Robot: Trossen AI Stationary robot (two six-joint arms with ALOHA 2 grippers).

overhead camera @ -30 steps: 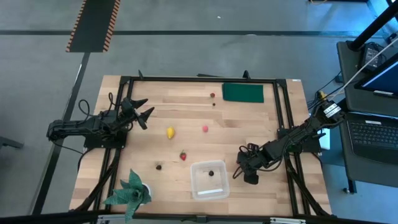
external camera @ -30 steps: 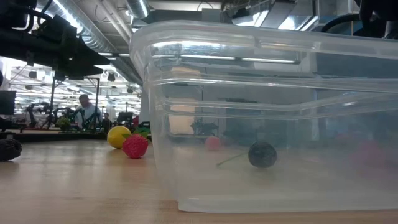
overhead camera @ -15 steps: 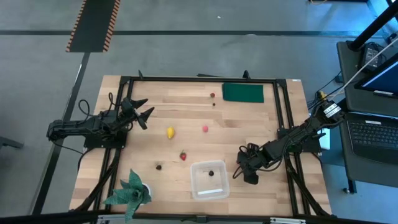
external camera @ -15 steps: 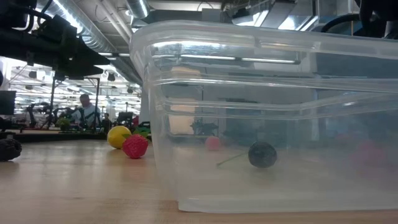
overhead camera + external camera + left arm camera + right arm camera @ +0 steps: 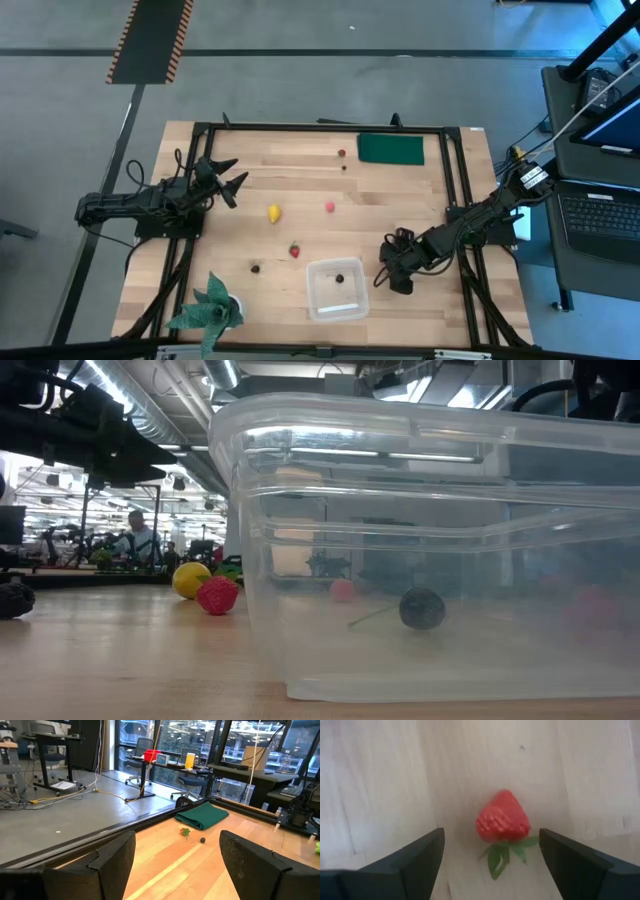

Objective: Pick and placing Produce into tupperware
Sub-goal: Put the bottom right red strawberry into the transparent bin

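Observation:
The clear tupperware (image 5: pixel 336 288) stands near the table's near edge with one dark stemmed berry (image 5: pixel 422 609) on its floor. On the bare wood lie a yellow lemon (image 5: pixel 273 212), a pink berry (image 5: pixel 329 206), a red strawberry (image 5: pixel 294 250), a dark piece (image 5: pixel 255 267), and two small pieces (image 5: pixel 341 154) by the far edge. My right gripper (image 5: pixel 392 276) is open just right of the tupperware, pointing down. Another red strawberry (image 5: pixel 502 817) lies between its fingers, untouched. My left gripper (image 5: pixel 228 181) is open and waits at the table's left.
A dark green pad (image 5: pixel 390 148) lies at the far edge, also seen in the left wrist view (image 5: pixel 201 815). A teal leafy plant (image 5: pixel 210 305) stands at the near left corner. A black frame (image 5: pixel 455 180) borders the table. Bare wood lies between the lemon and the pad.

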